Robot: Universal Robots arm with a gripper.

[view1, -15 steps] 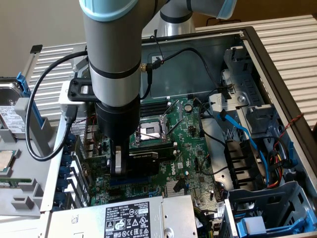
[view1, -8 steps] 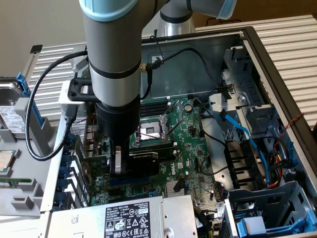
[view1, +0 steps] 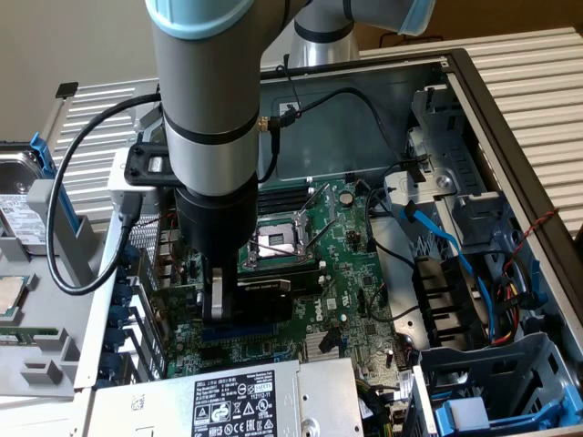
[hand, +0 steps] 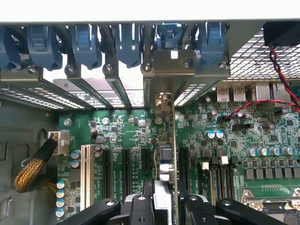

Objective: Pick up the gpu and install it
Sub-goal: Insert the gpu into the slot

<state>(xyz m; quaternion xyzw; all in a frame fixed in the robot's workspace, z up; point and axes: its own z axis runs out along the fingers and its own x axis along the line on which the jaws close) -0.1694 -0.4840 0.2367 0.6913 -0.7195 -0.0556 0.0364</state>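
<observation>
At the exterior view's left edge, outside the open case, lies a hard drive point(view1: 14, 214). Further right the arm reaches down over the green motherboard point(view1: 351, 273), and its gripper point(view1: 228, 305) has its fingers closed on the gpu point(view1: 266, 293), one finger against each flat face. The card stands on edge, upright, over the expansion slots point(hand: 125, 168). Its long axis runs across the case from the gripper toward the rear slot wall on the exterior view's left. In the wrist view the gpu point(hand: 165, 159) shows edge-on between the fingers point(hand: 140, 208), its metal bracket point(hand: 171, 63) pointing at that wall, just beside the blue latches point(hand: 129, 42). Whether its lower edge sits in a slot cannot be told. Right of the gripper are the CPU socket point(view1: 276, 241), then a blue cable point(view1: 446, 241).
</observation>
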